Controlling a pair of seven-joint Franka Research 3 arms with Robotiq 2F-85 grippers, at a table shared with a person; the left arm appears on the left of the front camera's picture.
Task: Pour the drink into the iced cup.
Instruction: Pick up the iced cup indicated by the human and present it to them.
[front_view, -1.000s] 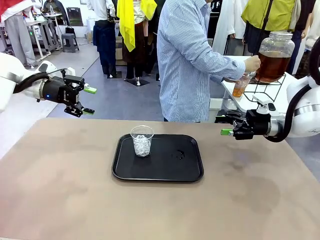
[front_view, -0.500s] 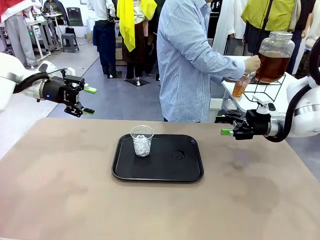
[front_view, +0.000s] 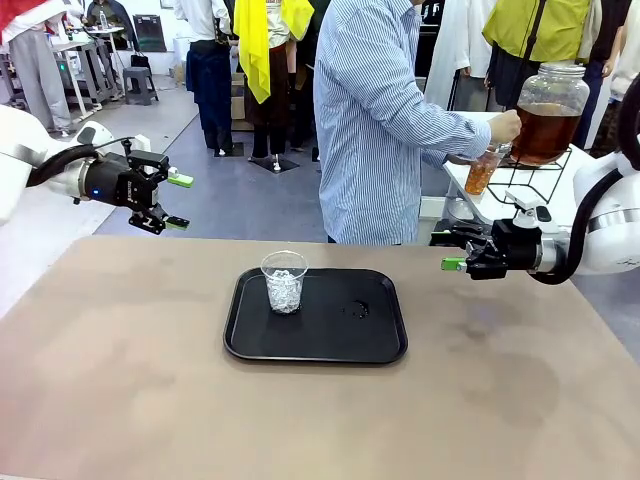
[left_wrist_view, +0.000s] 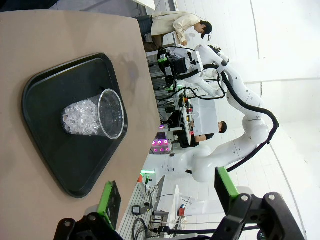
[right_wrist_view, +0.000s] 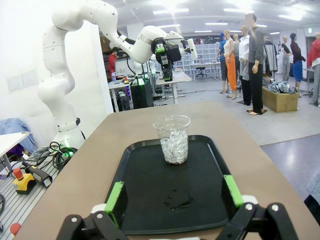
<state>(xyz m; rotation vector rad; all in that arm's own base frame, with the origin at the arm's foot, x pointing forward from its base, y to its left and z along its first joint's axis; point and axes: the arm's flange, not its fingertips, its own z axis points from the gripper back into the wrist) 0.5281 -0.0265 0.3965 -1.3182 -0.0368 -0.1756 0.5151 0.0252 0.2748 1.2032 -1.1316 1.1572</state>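
Observation:
The iced cup (front_view: 284, 282), clear plastic and half full of ice, stands upright on the left part of a black tray (front_view: 316, 340) at mid-table. Behind the table's far right corner a person holds a small cup (front_view: 482, 172) of amber drink under a big glass jar (front_view: 546, 118) of the same drink. My left gripper (front_view: 179, 201) hovers open, high off the table's far left corner. At the right, my right gripper (front_view: 446, 251) hangs open well above the table edge, aimed at the tray. Both wrist views face the iced cup (left_wrist_view: 92, 120) (right_wrist_view: 174, 139) between open, empty grippers (left_wrist_view: 167, 192) (right_wrist_view: 174, 194).
A small wet smear (front_view: 357, 309) marks the tray right of the cup. The jar sits on a wire stand (front_view: 535, 180) on a white side table. The person in a striped shirt (front_view: 375, 120) stands at the far edge. Bare brown tabletop (front_view: 130, 380) surrounds the tray.

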